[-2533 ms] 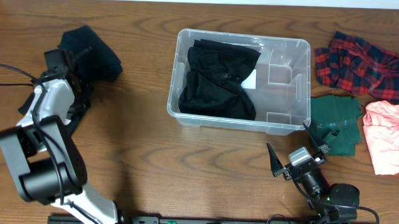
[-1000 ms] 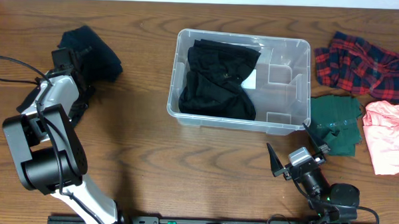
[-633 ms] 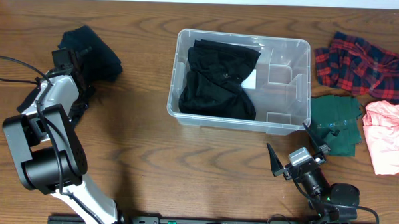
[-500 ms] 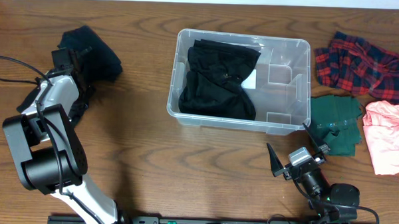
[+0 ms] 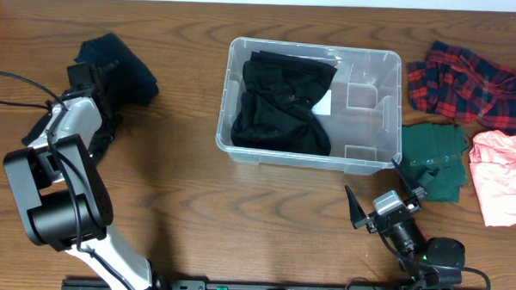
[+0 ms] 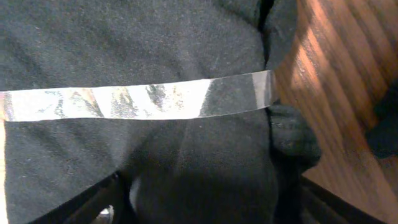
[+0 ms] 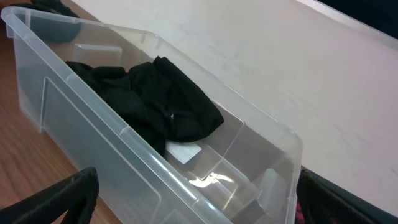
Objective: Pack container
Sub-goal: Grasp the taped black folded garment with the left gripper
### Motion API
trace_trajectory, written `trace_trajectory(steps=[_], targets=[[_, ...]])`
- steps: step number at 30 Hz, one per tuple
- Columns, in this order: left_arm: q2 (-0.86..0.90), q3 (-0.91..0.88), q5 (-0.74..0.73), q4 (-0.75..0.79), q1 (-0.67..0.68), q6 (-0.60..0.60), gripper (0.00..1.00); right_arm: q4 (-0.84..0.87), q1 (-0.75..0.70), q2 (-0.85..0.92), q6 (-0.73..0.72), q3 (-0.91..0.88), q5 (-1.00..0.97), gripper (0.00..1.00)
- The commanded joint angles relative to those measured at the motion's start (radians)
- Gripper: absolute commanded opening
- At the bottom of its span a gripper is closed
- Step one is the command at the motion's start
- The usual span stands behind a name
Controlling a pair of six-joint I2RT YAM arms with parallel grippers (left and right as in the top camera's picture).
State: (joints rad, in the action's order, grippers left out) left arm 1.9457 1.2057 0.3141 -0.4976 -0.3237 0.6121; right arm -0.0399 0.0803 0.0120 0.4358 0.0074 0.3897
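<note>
The clear container [image 5: 309, 160] stands in the middle of the table with a black garment [image 5: 281, 103] in its left half and a white label [image 5: 324, 102] on its base. It also shows in the right wrist view [image 7: 93, 124] with the garment [image 7: 155, 106] inside. A dark garment [image 5: 123, 67] lies at the far left. My left gripper [image 5: 90, 74] is at its right part; in the left wrist view the fabric [image 6: 155, 155] fills the frame and sits between the spread jaws of the gripper [image 6: 208, 208]. My right gripper [image 5: 382, 194] is open and empty, in front of the container's right corner.
A plaid red-blue cloth [image 5: 467, 83], a green cloth [image 5: 434, 160] and a pink cloth [image 5: 502, 175] lie right of the container. The green cloth lies just beyond my right gripper. A black cable [image 5: 11, 76] runs from the left arm.
The left arm has moved a little farther toward the dark garment since the oldest frame. My left gripper has moved down a little and closed slightly in the last second. The right arm is still.
</note>
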Motion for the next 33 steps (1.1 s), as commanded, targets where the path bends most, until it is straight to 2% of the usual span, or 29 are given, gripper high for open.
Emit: trace_trajectory(steps=[1,4,13,15,16,19,25,33], targets=[[0.080,-0.040,-0.070,-0.025,-0.017,0.010,0.76,-0.002,0.006,-0.005,0.010,-0.002,0.006,0.99],[0.080,-0.040,-0.070,-0.025,-0.017,0.010,0.66,-0.002,0.006,-0.005,0.010,-0.002,0.006,0.99],[0.080,-0.039,-0.070,-0.024,-0.017,-0.003,0.28,-0.002,0.006,-0.005,0.010,-0.002,0.006,0.99],[0.079,-0.035,-0.070,-0.024,-0.017,-0.047,0.11,-0.002,0.006,-0.005,0.010,-0.002,0.006,0.99],[0.079,-0.032,-0.070,-0.024,-0.017,-0.071,0.06,-0.002,0.006,-0.005,0.010,-0.002,0.006,0.99],[0.071,-0.026,-0.070,-0.028,-0.017,-0.145,0.06,-0.002,0.006,-0.005,0.010,-0.002,0.006,0.99],[-0.017,-0.025,-0.070,-0.048,-0.017,-0.159,0.06,-0.002,0.006,-0.005,0.010,-0.002,0.006,0.99],[-0.291,-0.025,-0.151,-0.071,-0.012,-0.227,0.06,-0.002,0.006,-0.005,0.010,-0.002,0.006,0.99]])
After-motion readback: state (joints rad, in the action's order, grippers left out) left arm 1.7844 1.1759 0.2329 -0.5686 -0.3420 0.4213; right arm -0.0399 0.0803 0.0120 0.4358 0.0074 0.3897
